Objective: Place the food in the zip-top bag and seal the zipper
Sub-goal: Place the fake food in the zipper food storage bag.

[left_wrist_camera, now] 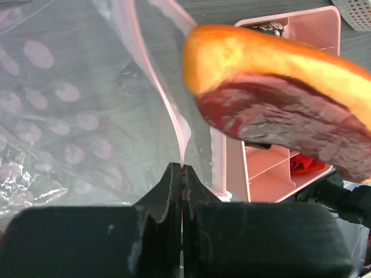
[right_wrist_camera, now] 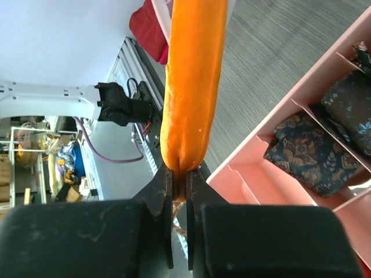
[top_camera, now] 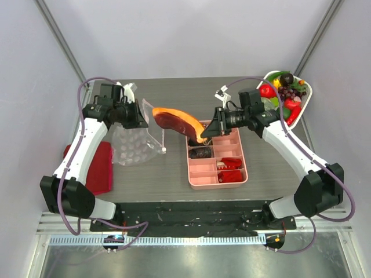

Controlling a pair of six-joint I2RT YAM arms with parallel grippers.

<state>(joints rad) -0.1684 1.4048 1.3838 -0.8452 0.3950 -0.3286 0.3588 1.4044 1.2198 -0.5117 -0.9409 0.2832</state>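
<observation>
You've got a pink compartment tray (top_camera: 189,167) right of centre on the grey wood-grain table (top_camera: 156,179). A dark patterned lump (top_camera: 201,153) sits in a left-hand cell, with red pieces (top_camera: 231,169) in the lower right cells. A red folded cloth (top_camera: 99,168) lies near the table's left edge, and a white basket (top_camera: 306,95) sits in the far right corner.

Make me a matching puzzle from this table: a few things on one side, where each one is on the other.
1 orange wedge
2 zip-top bag
3 red cloth
4 white bowl

A far right corner
B pinched in the left fingers
C pinched in the right fingers
D lying flat at the left edge

Pairs: 1-C, 2-B, 3-D, 4-A.
</observation>
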